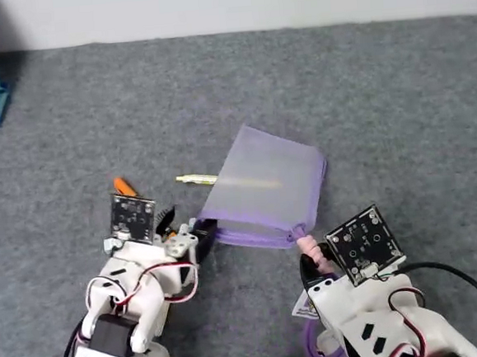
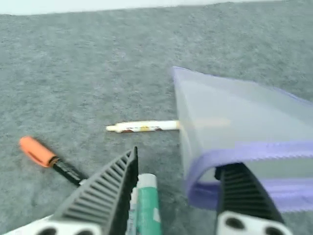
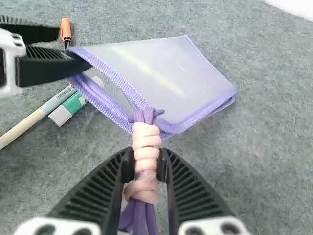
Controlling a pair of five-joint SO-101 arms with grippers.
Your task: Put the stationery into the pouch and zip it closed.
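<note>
Behind the pouch (image 1: 264, 189) a pen (image 1: 196, 179) half hides; right gripper (image 3: 145, 160) pinches the pink cord (image 3: 145, 139), left gripper (image 2: 181, 164) gapes

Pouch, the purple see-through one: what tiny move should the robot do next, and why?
Probably the left gripper should close on the pouch's rim lying between its open fingers: the green-and-white pen and the orange-capped marker lie outside the purple see-through pouch, which the right gripper steadies by its pink cord.

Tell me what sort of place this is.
Likely a tabletop robot test bench: a grey felt-like mat against a plain white wall, with the left gripper and the right gripper at a purple pouch, the right shut on its pull cord.
</note>
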